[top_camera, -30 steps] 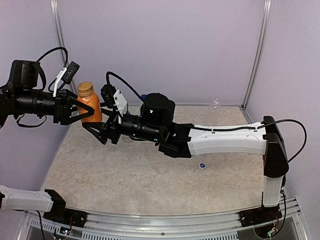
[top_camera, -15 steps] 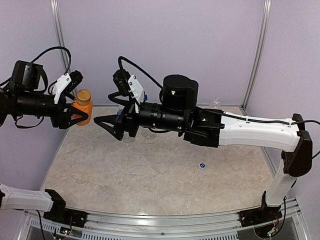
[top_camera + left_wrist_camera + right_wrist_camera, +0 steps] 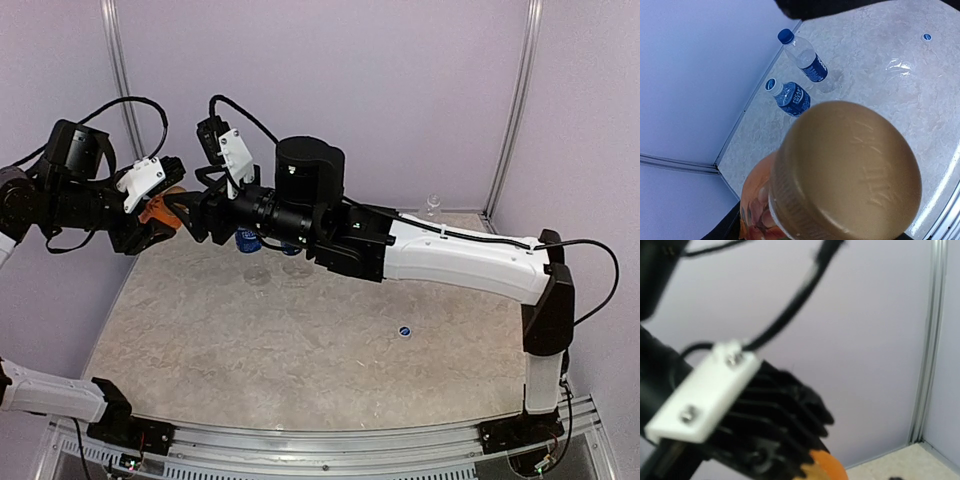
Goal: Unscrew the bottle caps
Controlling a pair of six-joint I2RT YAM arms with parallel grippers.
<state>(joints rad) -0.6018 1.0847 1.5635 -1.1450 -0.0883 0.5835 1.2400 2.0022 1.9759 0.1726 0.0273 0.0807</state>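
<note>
**Orange bottle held aloft over the table's far left corner**

The left gripper (image 3: 152,218) is holding the orange bottle (image 3: 757,200) by its body, fingers closed against it, and is keeping it in the air above the far left corner of the table (image 3: 300,360). The orange-brown cap (image 3: 845,172) is sitting on the bottle's neck and is filling much of the left wrist view.

The right arm is spanning the table from its right side, and the right gripper (image 3: 192,215) is hovering at the cap end of the raised bottle. From overhead its fingers are blending into the dark parts of the other arm. Its own wrist view is blurred and is showing only that arm's wrist and a sliver of orange. These fingers are spread and not yet clamping the cap.

The first blue-labelled bottle (image 3: 807,62) and the second blue-labelled bottle (image 3: 792,98) are standing side by side on the table's far left part, one wearing a blue cap (image 3: 785,35), the other a white cap with a blue top. A loose blue cap (image 3: 404,331) is lying right of the table's middle. A small clear bottle (image 3: 432,206) is standing at the table's far edge, toward the right.
</note>
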